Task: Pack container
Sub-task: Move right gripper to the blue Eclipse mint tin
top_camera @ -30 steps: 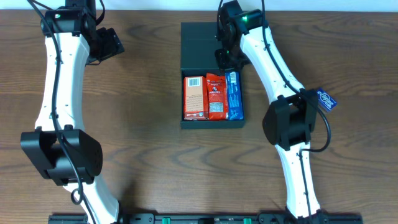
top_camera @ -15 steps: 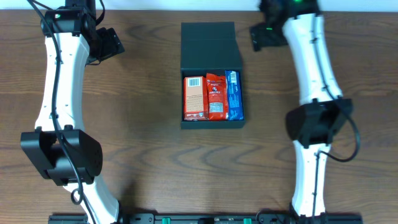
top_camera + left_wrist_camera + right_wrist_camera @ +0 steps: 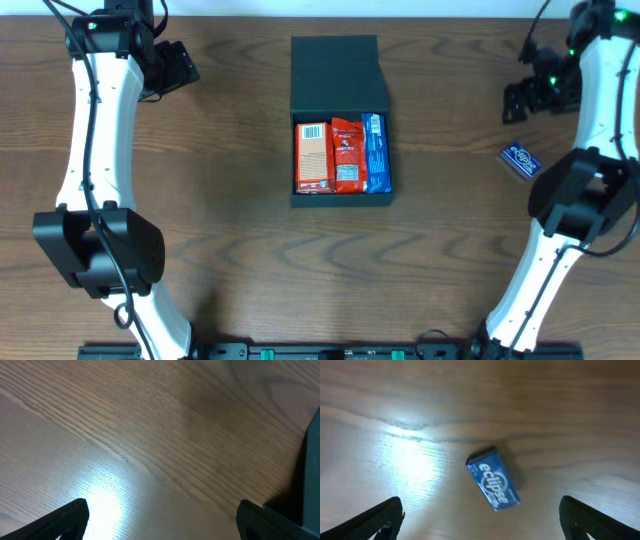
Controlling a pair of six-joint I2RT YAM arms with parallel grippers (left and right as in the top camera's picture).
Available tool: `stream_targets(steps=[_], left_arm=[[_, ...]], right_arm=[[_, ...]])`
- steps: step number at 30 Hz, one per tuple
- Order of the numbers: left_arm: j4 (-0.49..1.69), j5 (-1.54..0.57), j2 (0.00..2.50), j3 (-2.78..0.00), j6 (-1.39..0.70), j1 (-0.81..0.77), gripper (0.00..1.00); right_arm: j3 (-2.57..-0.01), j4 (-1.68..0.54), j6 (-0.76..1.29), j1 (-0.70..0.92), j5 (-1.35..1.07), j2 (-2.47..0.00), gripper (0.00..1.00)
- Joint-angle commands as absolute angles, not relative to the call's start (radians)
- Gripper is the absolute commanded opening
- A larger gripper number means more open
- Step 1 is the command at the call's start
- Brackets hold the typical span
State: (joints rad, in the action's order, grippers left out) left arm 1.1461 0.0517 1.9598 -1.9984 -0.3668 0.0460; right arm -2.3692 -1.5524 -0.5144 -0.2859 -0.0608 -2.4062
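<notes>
With my right gripper spread wide above the skewed blue eclipse packet, well apart from the lid-up container at mid-table, I risk a crooked pinch that squirts it sideways.

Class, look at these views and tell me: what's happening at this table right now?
Two robot arms are packing a dark container, which lies open with three snack packets side by side inside. Neither arm holds anything. The right gripper is open over the table near a blue Eclipse pack lying apart from the container, probably the next pick. The left gripper hangs open over bare wood.
</notes>
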Motion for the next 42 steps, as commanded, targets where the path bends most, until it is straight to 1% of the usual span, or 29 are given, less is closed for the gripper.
stream_targets(steps=[1, 6, 9, 11, 12, 14, 17, 19, 27, 33, 42], left_arm=[[1.148, 0.052, 1.957, -2.016, -0.373, 0.052, 0.95], [1.148, 0.052, 1.957, -2.016, -0.371, 0.052, 0.95], [1.148, 0.052, 1.957, -2.016, -0.371, 0.052, 0.95], [1.15, 0.051, 1.957, -2.016, -0.371, 0.052, 0.95], [1.152, 0.051, 1.957, -2.016, -0.371, 0.052, 0.95], [1.152, 0.051, 1.957, -2.016, -0.371, 0.052, 0.95], [1.153, 0.051, 1.957, -2.016, -0.371, 0.052, 0.95], [1.156, 0.051, 1.957, -2.016, -0.372, 0.052, 0.95], [1.168, 0.051, 1.957, -2.016, -0.371, 0.052, 0.95], [1.172, 0.052, 1.957, -2.016, -0.371, 0.052, 0.95], [1.173, 0.052, 1.957, -2.016, -0.371, 0.052, 0.95]], right_arm=[[-2.281, -1.526, -0.593, -0.277, -0.112, -2.39, 0.99], [-2.177, -1.465, -0.59, -0.276, -0.084, -2.39, 0.99], [-2.14, -1.417, -0.518, -0.278, -0.036, -2.39, 0.99], [-2.13, -1.378, -0.269, -0.284, 0.025, -2.39, 0.99], [-2.13, -1.372, -0.069, -0.287, 0.057, -2.39, 0.99], [-2.13, -1.375, 0.131, -0.289, 0.052, -2.39, 0.99], [-2.13, -1.391, 0.383, -0.286, 0.052, -2.39, 0.99], [-2.13, -1.4, 0.461, -0.282, 0.052, -2.39, 0.99], [-2.112, -1.447, 0.656, -0.293, 0.08, -2.39, 0.99], [-2.062, -1.419, 0.656, -0.298, 0.086, -2.39, 0.99], [-2.048, -1.409, 0.604, -0.31, 0.11, -2.39, 0.99]])
